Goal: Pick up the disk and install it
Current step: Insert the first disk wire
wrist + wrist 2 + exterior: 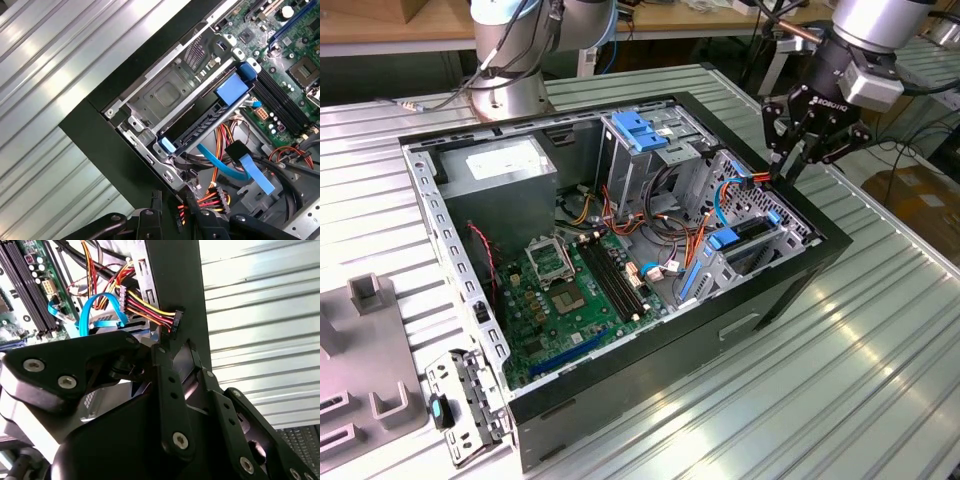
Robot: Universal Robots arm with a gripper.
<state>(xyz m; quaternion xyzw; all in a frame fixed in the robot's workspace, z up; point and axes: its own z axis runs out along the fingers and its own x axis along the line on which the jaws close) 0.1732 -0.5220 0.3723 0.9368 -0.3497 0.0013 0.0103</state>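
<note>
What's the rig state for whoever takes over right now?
Gripper: hangs over the open case at the drive-cage corner, right beside the power connector. Cannot tell whether it holds anything.
Disk: probably the blue-railed unit lying in the drive cage. Its label is hidden, so this is unconfirmed.
Done: that unit appears to be in its bay.
Left: check that it is fully seated. The power connector and the blue data cable look loose, not plugged into it.

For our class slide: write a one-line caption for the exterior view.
Robot gripper hovers over the open computer case's drive-bay corner, beside orange and blue cables.
</note>
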